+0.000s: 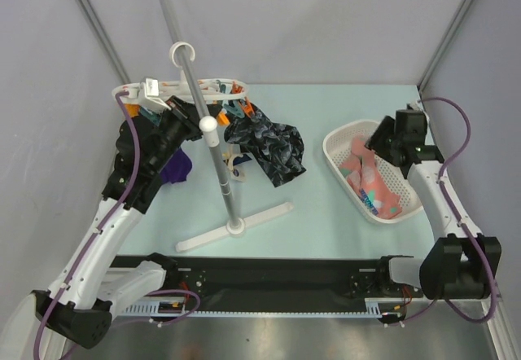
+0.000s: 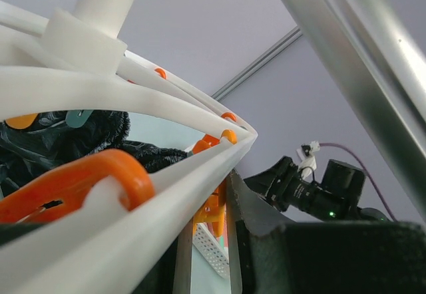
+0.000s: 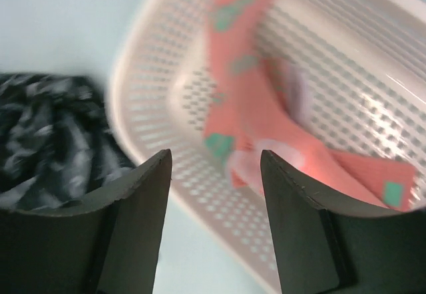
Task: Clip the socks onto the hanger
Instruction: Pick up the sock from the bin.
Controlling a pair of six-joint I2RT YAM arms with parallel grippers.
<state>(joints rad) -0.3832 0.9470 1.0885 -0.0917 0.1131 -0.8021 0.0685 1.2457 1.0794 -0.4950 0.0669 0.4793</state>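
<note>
The white oval hanger [image 1: 199, 91], with orange and teal clips, hangs high on the pole. My left gripper [image 1: 173, 121] is shut on its frame; in the left wrist view a white frame bar [image 2: 133, 101] runs between the fingers of that gripper [image 2: 223, 204], beside an orange clip [image 2: 86, 181]. A black-grey marbled sock [image 1: 267, 147] hangs from the hanger's right side. A purple sock [image 1: 175, 169] shows below the left arm. The salmon-pink spotted sock [image 1: 370, 182] lies in the basket. My right gripper [image 1: 383, 142] hovers open over the basket, with nothing in the gripper [image 3: 214, 174], and the pink sock [image 3: 259, 114] lies below it.
A grey pole [image 1: 207, 124] leans up from a white cross base [image 1: 236, 226] in the middle of the table. The white mesh basket [image 1: 335, 144] sits at the right. The marbled sock [image 3: 46, 134] hangs just left of the basket rim [image 3: 143, 101].
</note>
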